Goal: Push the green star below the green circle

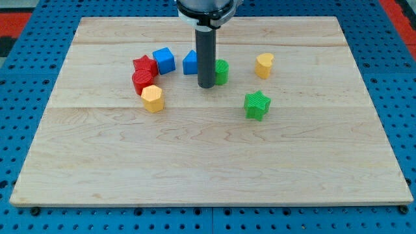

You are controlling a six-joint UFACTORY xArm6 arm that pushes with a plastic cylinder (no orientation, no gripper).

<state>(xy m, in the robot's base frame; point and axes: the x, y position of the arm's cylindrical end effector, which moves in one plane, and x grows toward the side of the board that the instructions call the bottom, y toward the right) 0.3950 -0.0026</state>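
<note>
Green star [257, 105] sat right of the board's centre, alone, below and to the view's right of the green circle [221, 71], well apart from it. My tip [207, 85], a plain rod end with nothing to open or hold, stood just at the green circle's left edge, seemingly touching it, though contact could not be told for sure. Partly hid the blue block [190, 63] behind the rod, its shape a triangle. Farther left lay a blue cube [164, 60], then a red star [144, 65] pressed against a red cylinder [142, 80], with a yellow hexagon [153, 98] touching beneath. Yellow heart [264, 65] rested alone toward the view's right. All lay on the wooden board [208, 169].
</note>
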